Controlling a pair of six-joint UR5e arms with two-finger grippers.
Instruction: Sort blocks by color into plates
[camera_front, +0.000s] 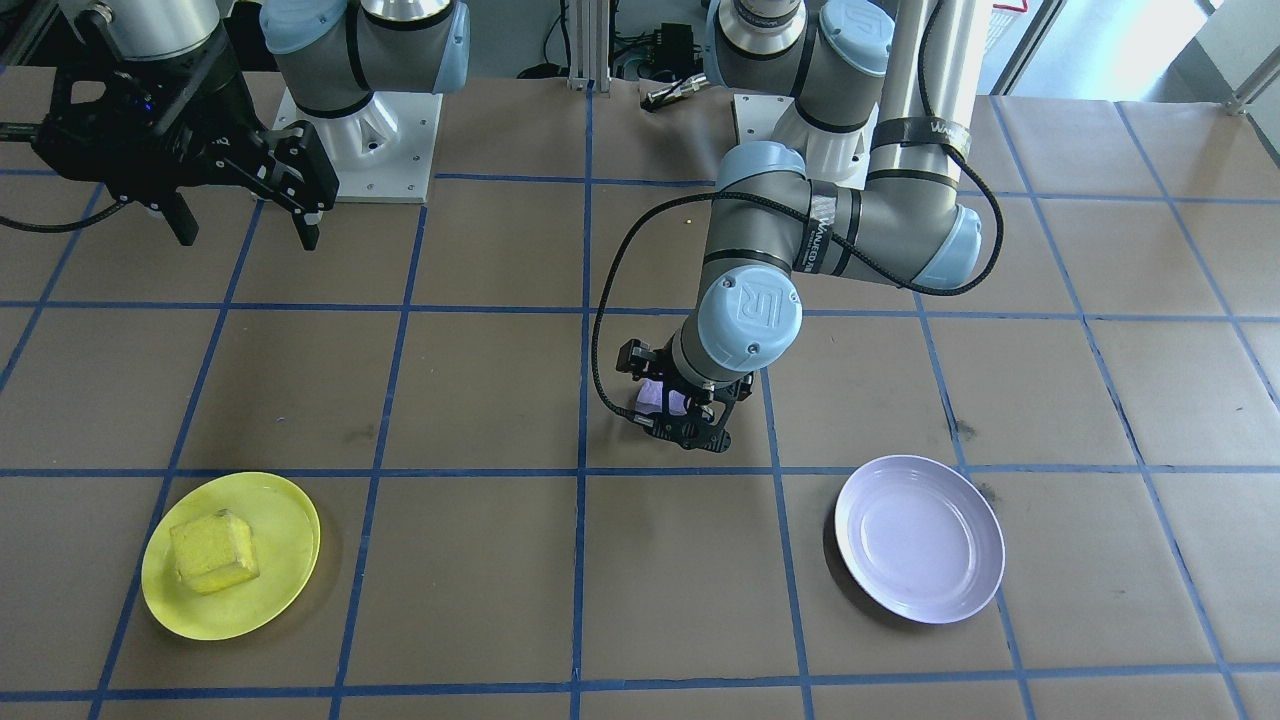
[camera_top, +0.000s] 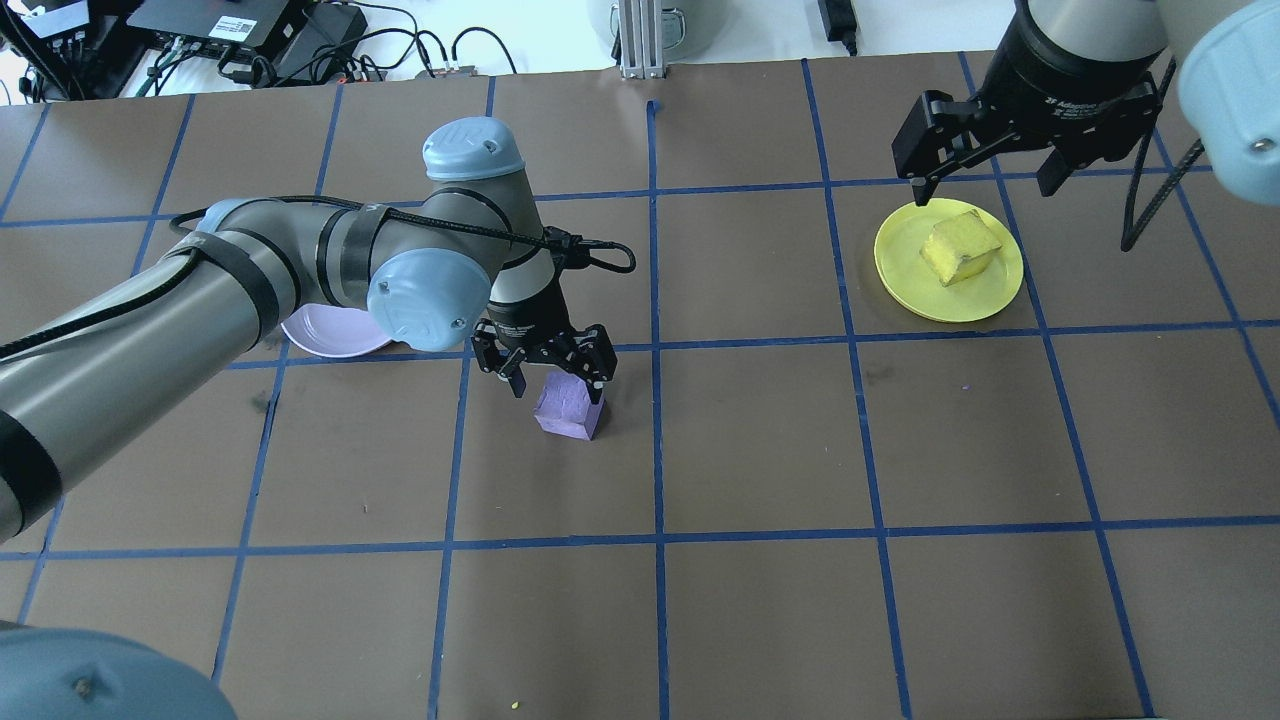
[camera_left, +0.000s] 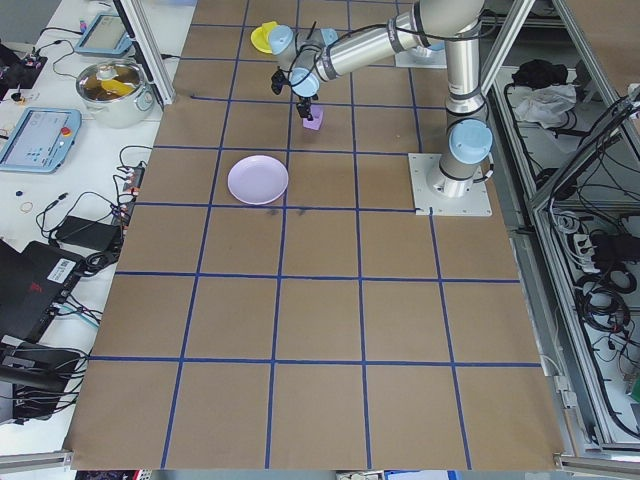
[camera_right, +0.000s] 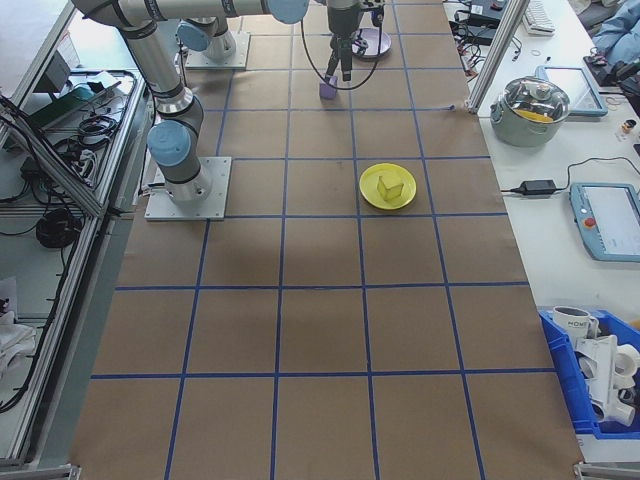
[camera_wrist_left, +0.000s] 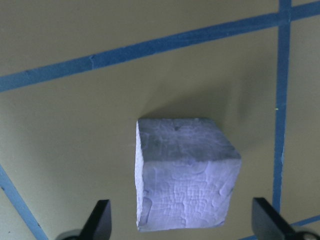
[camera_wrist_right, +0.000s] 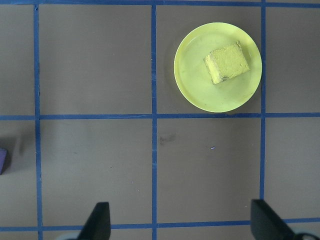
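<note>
The left hand (camera_top: 556, 378) hangs low over the table (camera_top: 760, 450) with its fingers spread wide, pointing down. The purple block (camera_top: 570, 405) sits on the table directly under it. In the left wrist view the block (camera_wrist_left: 182, 172) lies between the two fingertips (camera_wrist_left: 100, 220), with a clear gap on each side, so nothing is gripped. In the front-facing view the left hand (camera_front: 685, 428) covers most of the block, and only a patch of purple (camera_front: 662, 396) shows between the black fingers.

The lavender plate (camera_top: 330, 330) lies beyond the left hand, toward the arm's elbow side, partly hidden by the arm in the overhead view. In the front-facing view the same plate (camera_front: 920, 538) is seen whole, with nothing in it, well apart from the hand.

The right hand (camera_top: 990, 175) is raised well above the table, fingers spread wide and holding nothing. The yellow plate (camera_top: 900, 270) lies below and just ahead of it, with the yellow block (camera_top: 960, 248) resting inside, slightly off centre. The right wrist view looks down from a height: the yellow plate (camera_wrist_right: 190, 75) with the yellow block (camera_wrist_right: 227, 62) sits far beyond the fingertips (camera_wrist_right: 100, 220).
</note>
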